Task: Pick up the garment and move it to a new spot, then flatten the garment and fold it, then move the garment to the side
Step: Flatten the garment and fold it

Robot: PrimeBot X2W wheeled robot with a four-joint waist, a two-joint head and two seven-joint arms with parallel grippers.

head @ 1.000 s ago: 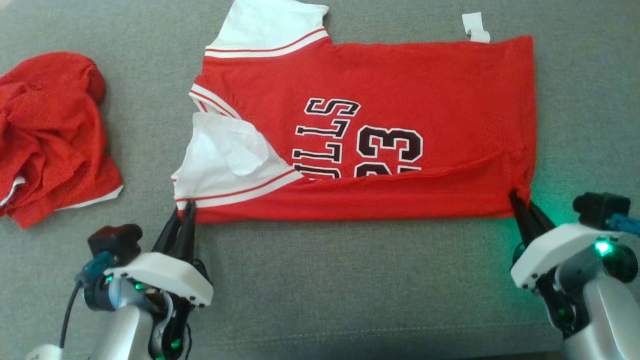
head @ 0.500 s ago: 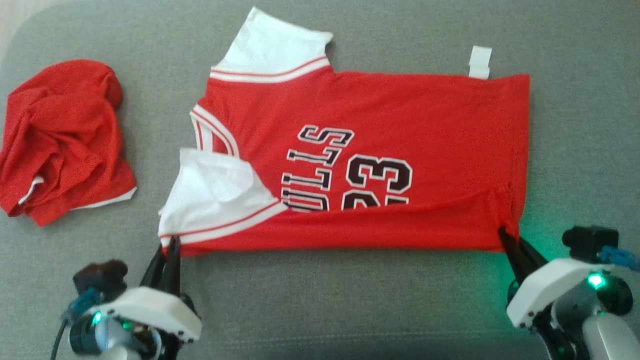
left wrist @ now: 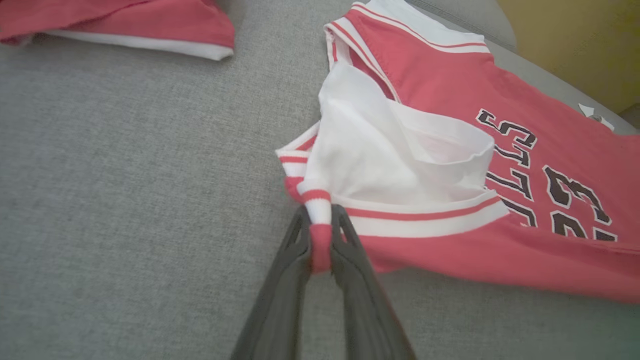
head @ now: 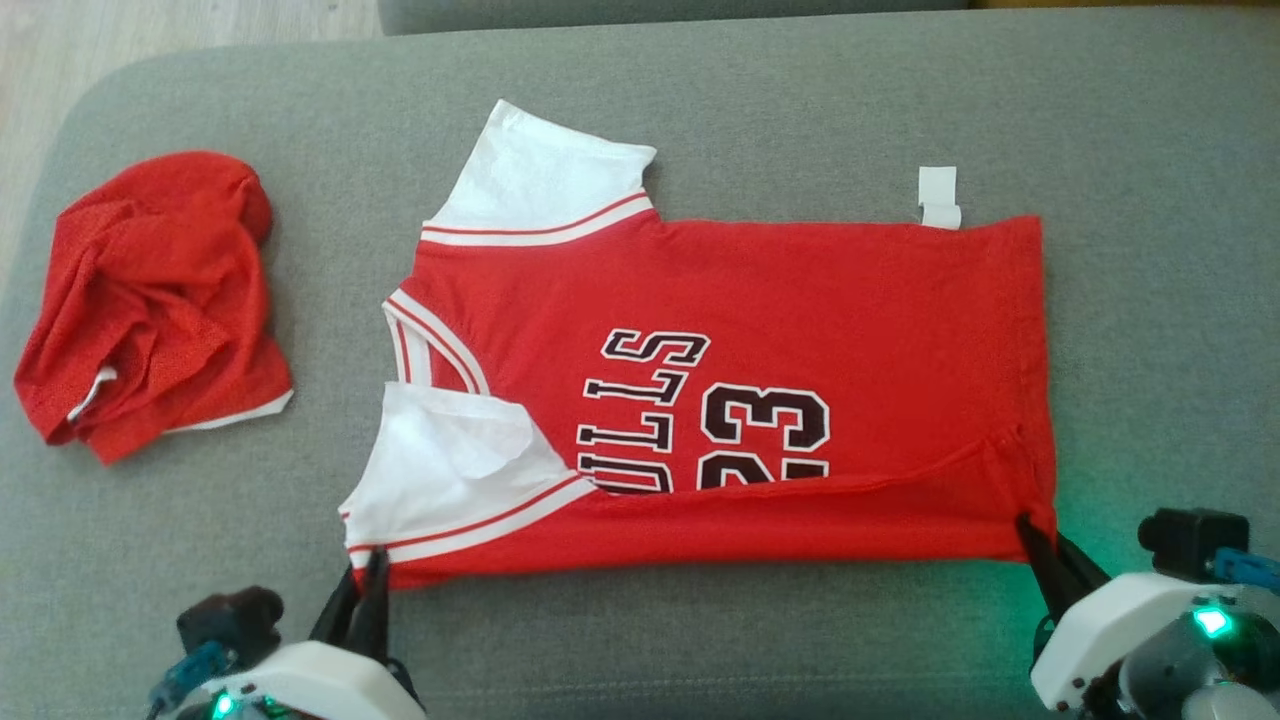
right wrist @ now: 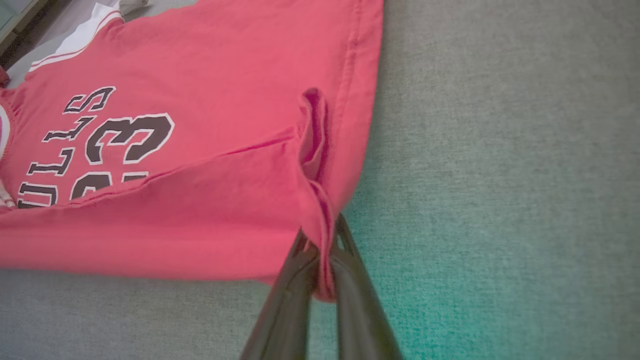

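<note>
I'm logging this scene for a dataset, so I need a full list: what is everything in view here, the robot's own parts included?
jersey: one, red with white sleeves and black lettering, spread across the middle of the cushion, near edge folded over
crumpled garment: one, red with white trim, heaped at the left, apart from the jersey
label: one, white, sticking out from the jersey's far edge, toward the right
cushion: one, grey, under everything
floor: one strip, pale, far left corner of the head view
left hand: one, dark fingers, shut on the jersey's near left corner at the sleeve band
right hand: one, dark fingers, shut on the jersey's near right corner at the hem
</note>
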